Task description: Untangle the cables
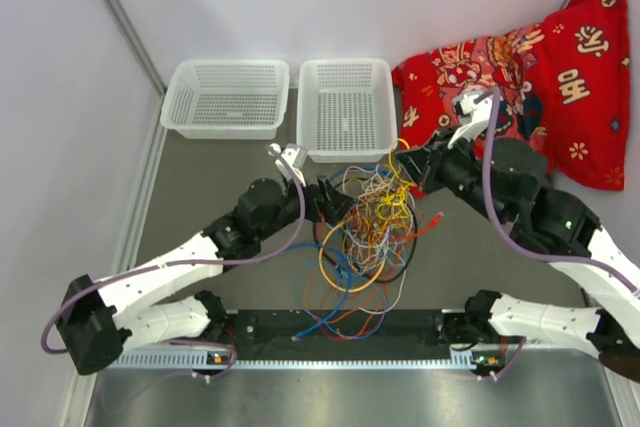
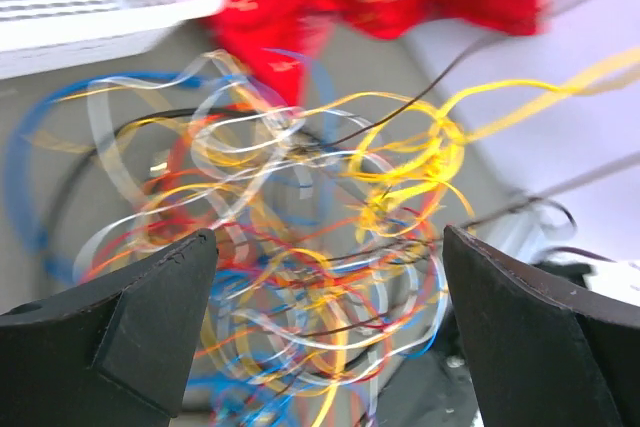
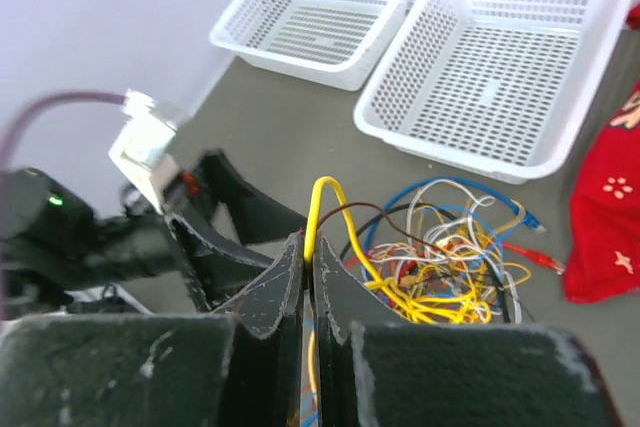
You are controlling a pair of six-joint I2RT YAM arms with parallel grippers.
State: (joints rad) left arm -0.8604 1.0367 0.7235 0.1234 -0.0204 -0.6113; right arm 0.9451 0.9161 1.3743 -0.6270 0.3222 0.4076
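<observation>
Cables (image 1: 370, 222): found in one tangled heap at the centre of the counter (image 1: 200, 197), between the two pincers.
Colours: yellow, orange, white, blue, red and black strands are seen, thin and closely interlooped.
Spread: the knot is densest at the 12 o'clock side. Wide yellow, blue and black loops are trailed out toward 6 o'clock, as far as the rail at the arm bases.
Plug ends: an orange-red plug (image 1: 437, 217) is noted at the heap's 3 o'clock edge.
Left pincer (image 2: 325, 247): held spread wide at the heap's 9 o'clock side. The strands are framed between its fingers, but the wrist view is blurred, so contact cannot be told.
Right pincer (image 3: 308, 247): pressed together on a yellow cable (image 3: 325, 197), which is arched up out of the fingertips, at the heap's 1 o'clock side.
Surroundings: two white baskets (image 1: 225, 130) (image 1: 345, 155) are set at 11 and 12 o'clock of the heap, and a red cloth (image 1: 540, 77) at 2 o'clock.
</observation>
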